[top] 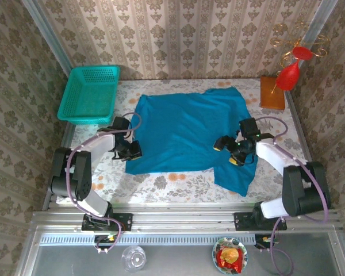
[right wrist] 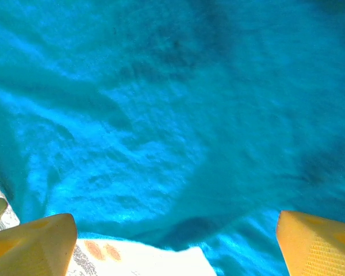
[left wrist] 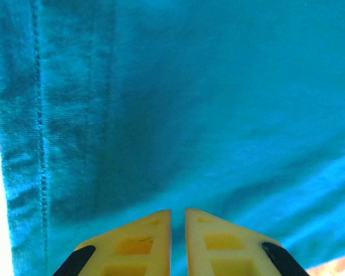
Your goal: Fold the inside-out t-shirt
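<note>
The inside-out t-shirt [top: 187, 129] is a plain bright blue cloth lying spread over the middle of the table, with one sleeve hanging toward the near right [top: 236, 175]. My left gripper [top: 131, 150] is low at the shirt's near-left edge. In the left wrist view its yellow fingers [left wrist: 178, 211] stand together with a thin slit between them, above the shirt's stitched hem [left wrist: 43, 144], and no cloth shows pinched. My right gripper [top: 227, 153] hovers over the shirt's right side. Its fingers [right wrist: 172, 218] are spread wide over the cloth [right wrist: 161, 115] where its edge meets the tablecloth.
A teal mesh basket [top: 91, 92] stands at the far left and an orange-brown box [top: 272, 92] at the far right, under a red ornament [top: 290, 72]. The flowered tablecloth [top: 161, 181] shows along the near edge. A glass [top: 133, 257] and a bowl [top: 230, 256] sit below the rail.
</note>
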